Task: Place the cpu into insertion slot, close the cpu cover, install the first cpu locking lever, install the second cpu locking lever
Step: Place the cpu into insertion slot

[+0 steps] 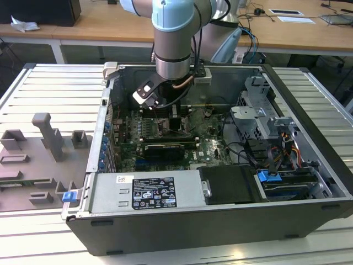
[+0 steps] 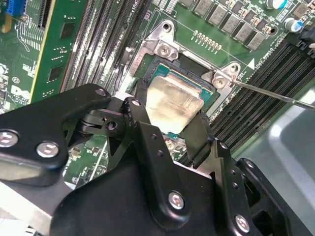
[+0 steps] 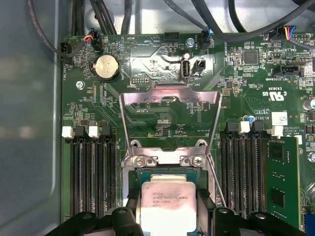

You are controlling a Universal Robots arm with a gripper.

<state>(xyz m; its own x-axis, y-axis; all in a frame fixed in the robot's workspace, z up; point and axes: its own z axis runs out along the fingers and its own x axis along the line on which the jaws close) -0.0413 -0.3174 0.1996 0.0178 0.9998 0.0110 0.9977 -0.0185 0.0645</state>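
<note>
At socket (image 2: 151, 65), claw (image 2: 171, 109) pinches cpu (image 2: 174, 98), fingers (image 2: 141, 110) hiding its edges; cpu cover (image 3: 170, 95) raised.

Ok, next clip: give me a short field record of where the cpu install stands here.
hand: closed on the cpu, gripping two opposite edges
cpu: at the socket, metal top up; whether it is seated cannot be told
cpu cover: open, tipped back off the socket
locking lever: thin wire, free beside the socket
setting: arm reaching down into the open computer case
</note>
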